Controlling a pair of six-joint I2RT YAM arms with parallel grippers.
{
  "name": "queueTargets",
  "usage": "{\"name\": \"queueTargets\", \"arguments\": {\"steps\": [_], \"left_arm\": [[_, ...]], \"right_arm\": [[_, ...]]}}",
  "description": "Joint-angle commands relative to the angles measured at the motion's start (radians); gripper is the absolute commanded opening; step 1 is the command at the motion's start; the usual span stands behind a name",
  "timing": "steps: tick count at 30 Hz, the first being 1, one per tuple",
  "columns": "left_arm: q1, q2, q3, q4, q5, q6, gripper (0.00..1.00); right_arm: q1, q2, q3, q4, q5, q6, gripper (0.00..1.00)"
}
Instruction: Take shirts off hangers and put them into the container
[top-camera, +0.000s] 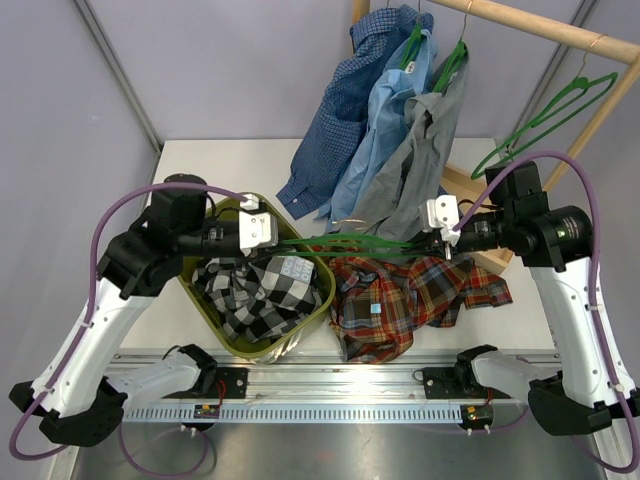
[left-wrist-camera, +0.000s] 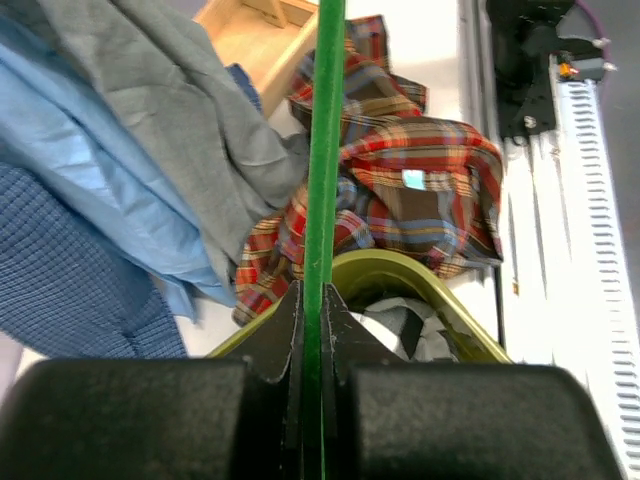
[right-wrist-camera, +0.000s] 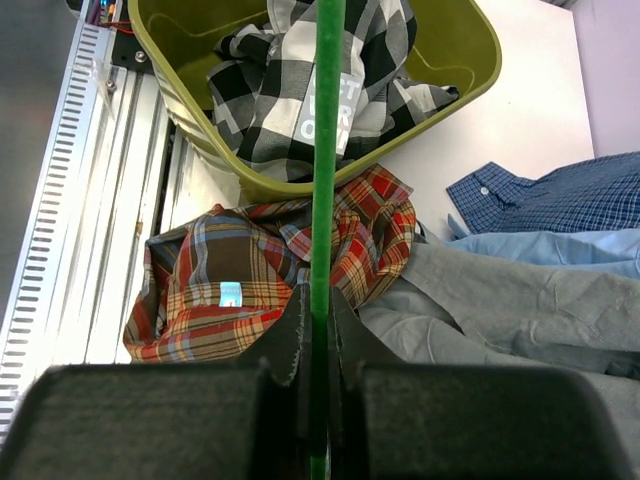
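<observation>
Two robot arms are holding a thin green plastic hanger (top-camera: 350, 240) level between them above the white table (top-camera: 230, 165). The left end effector (top-camera: 283, 242) and the right end effector (top-camera: 433, 240) are each clamping fully shut on the hanger's bar, one at each end.

The red-and-brown plaid shirt (top-camera: 400, 300) is lying crumpled on the table under the hanger, just beside the olive-green plastic tub (top-camera: 305, 325) and not inside it. A black-and-white check shirt (top-camera: 255, 290) is already sitting in the tub. Dark blue (top-camera: 345, 110), light blue (top-camera: 385, 120) and grey (top-camera: 425, 150) shirts are hanging from the wooden rail (top-camera: 540, 25) behind.

The risk looks twofold. The slim bar could twist or slip in such narrow grips, and any swing toward the rail could snag the grey shirt's hem, which is hanging near the hanger.
</observation>
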Motion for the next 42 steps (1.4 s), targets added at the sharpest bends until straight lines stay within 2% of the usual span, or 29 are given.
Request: {"name": "queueTargets", "arguments": {"steps": [1, 2, 3, 5, 6, 7, 9, 10, 12, 15, 17, 20, 21, 24, 26, 29, 35, 42], "left_arm": [[0.002, -0.044, -0.017, 0.163, -0.102, -0.032, 0.04], [0.002, -0.066, -0.042, 0.208, -0.154, -0.063, 0.14], [0.002, -0.09, -0.091, 0.256, -0.249, -0.103, 0.36], [0.002, -0.179, -0.152, 0.409, -0.342, -0.137, 0.57], [0.002, -0.207, -0.177, 0.46, -0.429, -0.166, 0.69], [0.004, -0.254, -0.216, 0.542, -0.475, -0.18, 0.86], [0.004, -0.285, -0.235, 0.612, -0.599, -0.207, 0.97], [0.004, -0.295, -0.241, 0.623, -0.633, -0.213, 0.99], [0.004, -0.308, -0.249, 0.629, -0.702, -0.217, 0.99], [0.004, -0.315, -0.278, 0.64, -0.744, -0.233, 0.99], [0.004, -0.316, -0.306, 0.649, -0.736, -0.252, 0.99], [0.004, -0.328, -0.335, 0.673, -0.724, -0.301, 0.99], [0.004, -0.335, -0.359, 0.69, -0.723, -0.325, 0.99], [0.004, -0.351, -0.401, 0.715, -0.727, -0.356, 0.99], [0.004, -0.365, -0.421, 0.724, -0.735, -0.362, 0.99], [0.004, -0.378, -0.447, 0.736, -0.742, -0.375, 0.99], [0.004, -0.364, -0.464, 0.748, -0.732, -0.39, 0.99], [0.004, -0.339, -0.456, 0.765, -0.7, -0.395, 0.99]], "right_arm": [[0.015, -0.047, 0.042, -0.254, -0.031, 0.065, 0.0], [0.015, -0.064, 0.039, -0.224, -0.031, 0.114, 0.0], [0.015, -0.111, 0.019, -0.184, -0.017, 0.248, 0.0], [0.014, -0.168, -0.031, -0.021, 0.018, 0.407, 0.0], [0.015, -0.222, -0.048, 0.096, 0.077, 0.563, 0.0], [0.014, -0.244, -0.062, 0.155, 0.119, 0.637, 0.0], [0.014, -0.299, -0.085, 0.313, 0.282, 0.863, 0.0], [0.015, -0.31, -0.085, 0.347, 0.321, 0.907, 0.0], [0.014, -0.342, -0.079, 0.457, 0.419, 1.038, 0.0], [-0.002, -0.345, -0.044, 0.534, 0.507, 1.135, 0.0], [-0.009, -0.344, -0.021, 0.57, 0.59, 1.203, 0.0], [-0.009, -0.344, -0.024, 0.626, 0.787, 1.328, 0.0], [-0.009, -0.357, -0.031, 0.657, 0.896, 1.387, 0.0], [-0.009, -0.4, -0.08, 0.718, 0.985, 1.454, 0.0], [-0.009, -0.41, -0.09, 0.714, 0.984, 1.475, 0.0], [-0.017, -0.388, -0.065, 0.621, 1.105, 1.564, 0.0], [-0.031, -0.379, -0.064, 0.545, 1.214, 1.621, 0.0], [-0.034, -0.303, -0.033, 0.521, 1.199, 1.656, 0.0]]}}
